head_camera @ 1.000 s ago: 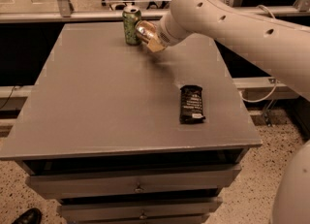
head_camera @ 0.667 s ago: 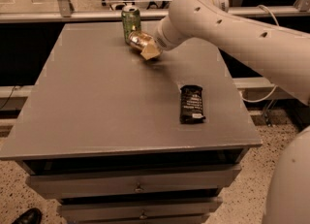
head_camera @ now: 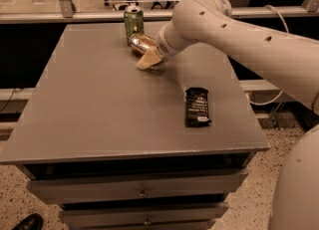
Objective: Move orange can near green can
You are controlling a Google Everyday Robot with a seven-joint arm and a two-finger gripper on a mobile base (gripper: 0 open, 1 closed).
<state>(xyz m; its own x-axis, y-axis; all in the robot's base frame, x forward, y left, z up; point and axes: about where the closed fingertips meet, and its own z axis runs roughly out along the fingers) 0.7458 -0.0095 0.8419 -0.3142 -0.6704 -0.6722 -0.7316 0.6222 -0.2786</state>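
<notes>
Where the gripper sits: gripper (head_camera: 146, 53) at the end of the white arm (head_camera: 239, 32), low over the far part of the grey table (head_camera: 94, 114); one pale finger (head_camera: 149, 60) shows on its near side, close to the tabletop
Grip: fully open, the orange can (head_camera: 139, 41) let go; the can lies tilted by the fingers, its free end pointing away from the hand to the far left
Orange can: out of the grip, by the open fingers, not standing; whether its lower edge touches the table cannot be told
Green can (head_camera: 133, 20): upright just beyond the hand on the far-left side, very near the orange can's free end; touching or barely apart, cannot be told
Black snack bar (head_camera: 197, 106): flat on the table, well apart from the hand on its near-right side; out of the way
Step in hand: judged to be the set-down beside the green can; the can is already let go
Doing it well: draw the open fingers away with no sideways push, since a can left on its side may roll
Watch for: the free end nudging the green can, which is tall, light and likely to tip
Way out: lift up and back along the arm's own line, away from both cans
</notes>
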